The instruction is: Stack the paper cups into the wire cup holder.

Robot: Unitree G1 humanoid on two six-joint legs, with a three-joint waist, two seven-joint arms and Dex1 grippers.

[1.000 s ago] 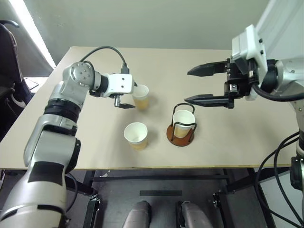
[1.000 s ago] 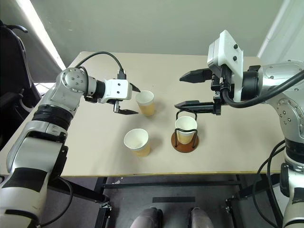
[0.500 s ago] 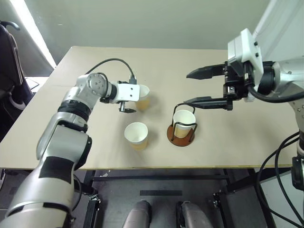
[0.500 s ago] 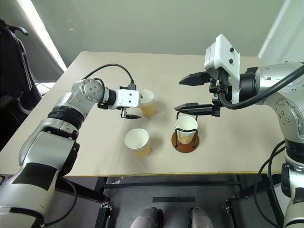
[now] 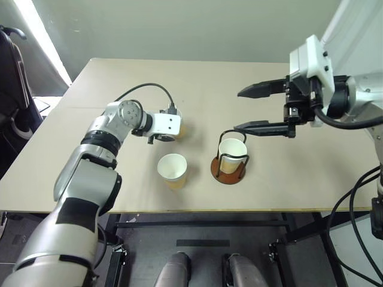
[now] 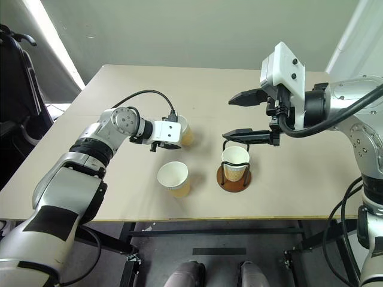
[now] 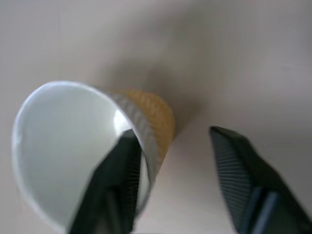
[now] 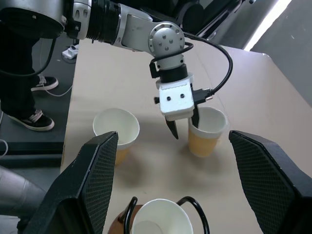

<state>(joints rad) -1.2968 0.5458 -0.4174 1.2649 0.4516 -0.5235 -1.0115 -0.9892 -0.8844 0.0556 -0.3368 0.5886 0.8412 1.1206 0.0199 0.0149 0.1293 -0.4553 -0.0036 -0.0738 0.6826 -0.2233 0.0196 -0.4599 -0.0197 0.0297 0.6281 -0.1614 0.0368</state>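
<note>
the left gripper (image 8: 183,127) has come down onto the far cup (image 8: 207,131), which stands on the table (image 5: 311,173) at ten o'clock from the holder (image 5: 228,162). one finger is now inside the rim and the other outside, narrowing on the wall but not yet clamped, so the pick looks just begun. the right gripper (image 5: 258,109) hovers with fingers apart above the holder, which holds one cup (image 5: 231,153). a third cup (image 5: 172,171) stands empty at nine o'clock.
</note>
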